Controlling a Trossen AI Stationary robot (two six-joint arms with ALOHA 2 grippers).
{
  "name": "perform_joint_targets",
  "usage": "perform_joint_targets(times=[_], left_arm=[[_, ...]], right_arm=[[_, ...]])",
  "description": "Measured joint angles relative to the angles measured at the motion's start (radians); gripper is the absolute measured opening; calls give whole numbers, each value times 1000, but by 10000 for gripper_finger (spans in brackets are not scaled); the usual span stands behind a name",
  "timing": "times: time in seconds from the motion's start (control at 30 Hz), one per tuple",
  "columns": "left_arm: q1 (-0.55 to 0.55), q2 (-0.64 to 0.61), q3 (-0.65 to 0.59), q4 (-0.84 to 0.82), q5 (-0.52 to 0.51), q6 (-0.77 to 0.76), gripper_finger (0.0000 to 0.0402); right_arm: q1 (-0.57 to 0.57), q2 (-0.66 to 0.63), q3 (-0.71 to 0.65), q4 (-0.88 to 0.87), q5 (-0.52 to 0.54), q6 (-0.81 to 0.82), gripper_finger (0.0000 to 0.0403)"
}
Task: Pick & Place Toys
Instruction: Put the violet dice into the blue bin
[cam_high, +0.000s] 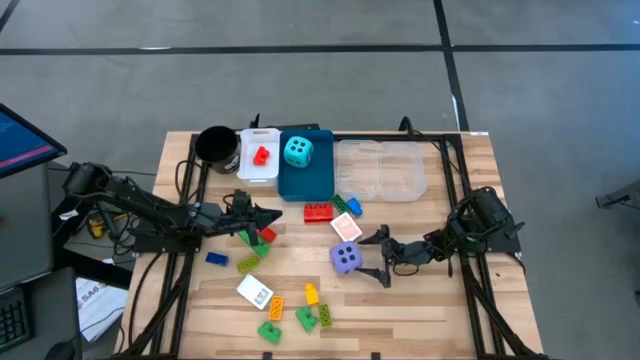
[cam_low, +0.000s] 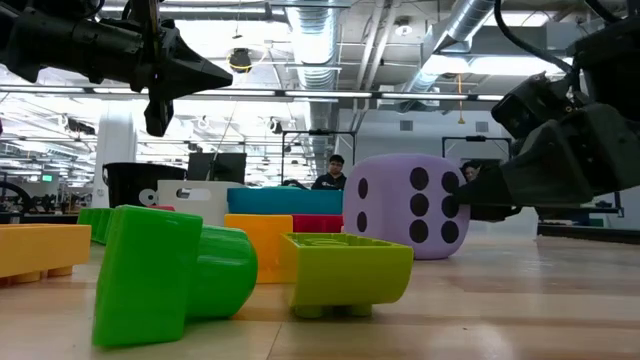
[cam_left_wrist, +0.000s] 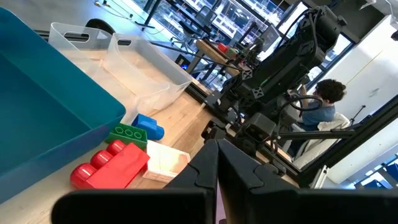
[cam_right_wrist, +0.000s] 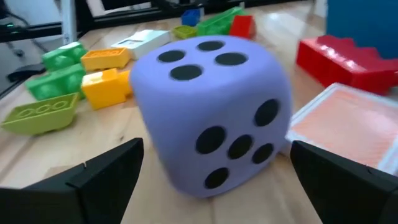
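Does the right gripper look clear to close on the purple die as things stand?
Not yet. The right gripper is open and sits right beside the purple die, its fingers spread no wider than the die in the right wrist view, with nothing between them. The pink card lies close by but off to the side.

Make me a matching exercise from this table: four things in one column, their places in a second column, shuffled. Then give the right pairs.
1. cyan die
2. purple die
3. small red brick
4. black cup

A. in the white tray
B. on the bare table, just in front of the right gripper's open fingers
C. in the blue tray
D. on the table, next to the white tray

Pairs: 1-C, 2-B, 3-A, 4-D
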Motion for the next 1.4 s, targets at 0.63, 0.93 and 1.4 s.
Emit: perform_joint_targets(times=[0.63,0.93,1.4], left_arm=[[-42,0,0,0,0,0,0],[-47,0,0,0,0,0,0],[-46,0,0,0,0,0,0]], right_arm=[[-61,0,1,-51,-130,80,400],[-91,0,55,-51,-133,106,400],[-86,-1,145,-255,-130,106,400]])
